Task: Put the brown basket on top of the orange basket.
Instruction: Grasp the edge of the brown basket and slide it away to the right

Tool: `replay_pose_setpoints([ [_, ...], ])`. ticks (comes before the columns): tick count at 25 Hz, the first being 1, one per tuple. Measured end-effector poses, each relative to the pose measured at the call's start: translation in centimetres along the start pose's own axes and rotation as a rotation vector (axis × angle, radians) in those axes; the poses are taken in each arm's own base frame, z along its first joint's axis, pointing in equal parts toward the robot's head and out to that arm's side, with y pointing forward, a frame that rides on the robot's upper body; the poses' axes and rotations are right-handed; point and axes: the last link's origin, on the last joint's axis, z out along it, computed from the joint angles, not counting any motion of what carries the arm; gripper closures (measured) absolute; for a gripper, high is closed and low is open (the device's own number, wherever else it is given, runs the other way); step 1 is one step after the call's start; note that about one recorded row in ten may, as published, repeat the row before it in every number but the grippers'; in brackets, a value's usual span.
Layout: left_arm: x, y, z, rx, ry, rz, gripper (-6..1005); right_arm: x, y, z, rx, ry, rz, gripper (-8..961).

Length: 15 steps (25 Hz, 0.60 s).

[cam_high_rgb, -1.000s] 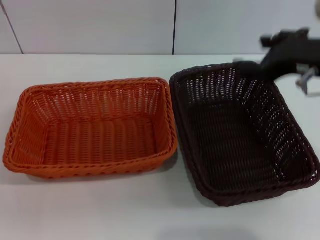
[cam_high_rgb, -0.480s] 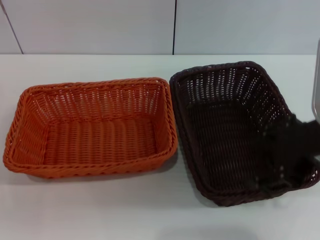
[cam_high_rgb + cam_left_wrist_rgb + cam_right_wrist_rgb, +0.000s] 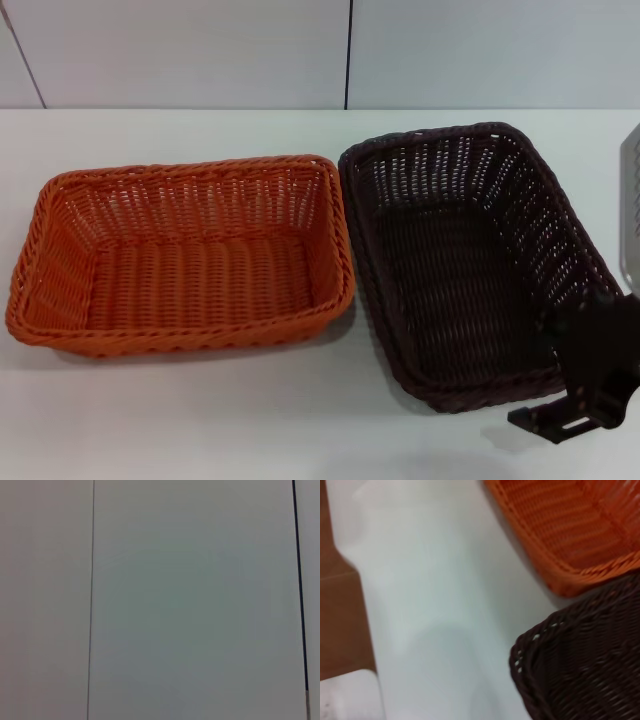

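Observation:
The orange basket (image 3: 185, 255) sits on the white table at the left, empty. The brown basket (image 3: 470, 260) stands right beside it on the right, empty, almost touching it. My right gripper (image 3: 590, 375) is a dark shape at the brown basket's near right corner, overlapping its rim. The right wrist view shows a corner of the brown basket (image 3: 585, 665) and a corner of the orange basket (image 3: 575, 525) over the table. The left gripper is out of view; the left wrist view shows only a pale wall.
The white table (image 3: 250, 420) runs in front of both baskets. A pale panelled wall (image 3: 200, 50) stands behind the table. A grey object (image 3: 631, 210) shows at the right edge. In the right wrist view the table edge and brown floor (image 3: 337, 605) are visible.
My right gripper has swung from the brown basket's far right corner down along its right side to its near right corner. Both baskets have stayed in place.

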Motion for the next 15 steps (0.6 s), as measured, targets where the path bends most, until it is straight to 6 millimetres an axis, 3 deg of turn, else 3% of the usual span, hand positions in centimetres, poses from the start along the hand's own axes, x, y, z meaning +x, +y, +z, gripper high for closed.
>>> replay_pose_setpoints([
  [15, -0.2, 0.2, -0.2, -0.008, -0.008, 0.000, 243, 0.5, -1.7, 4.0, -0.015, 0.094, 0.015, 332],
])
